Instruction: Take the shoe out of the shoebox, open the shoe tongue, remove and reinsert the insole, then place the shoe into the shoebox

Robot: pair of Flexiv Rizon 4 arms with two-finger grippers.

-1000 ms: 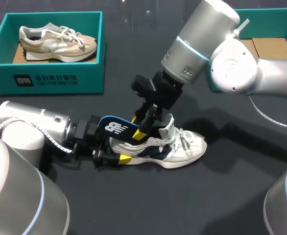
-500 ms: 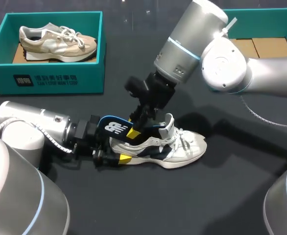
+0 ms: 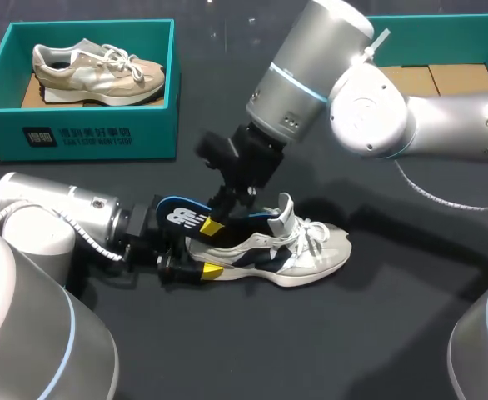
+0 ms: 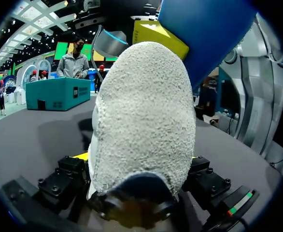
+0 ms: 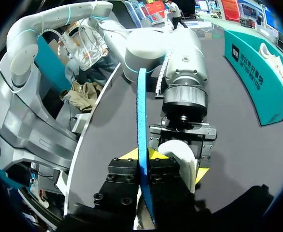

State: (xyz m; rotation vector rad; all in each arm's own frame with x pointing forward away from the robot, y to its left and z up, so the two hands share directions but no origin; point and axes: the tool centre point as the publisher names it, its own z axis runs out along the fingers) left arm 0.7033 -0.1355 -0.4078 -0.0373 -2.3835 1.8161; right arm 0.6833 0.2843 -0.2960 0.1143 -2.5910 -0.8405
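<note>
Right tool is clamped on the blue insole, which sticks up halfway out of the white shoe. Left tool grips the shoe's heel from both sides. The shoe lies on the dark bench, well apart from the teal shoebox.

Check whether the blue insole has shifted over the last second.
Yes. The insole, in the right gripper, slid out toward the view's left; the white shoe stayed put.

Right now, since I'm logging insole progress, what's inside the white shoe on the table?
The blue insole, pinched by the right gripper, slants out of the white shoe; its front end reaches inside. The toe interior is covered by the upper.
</note>
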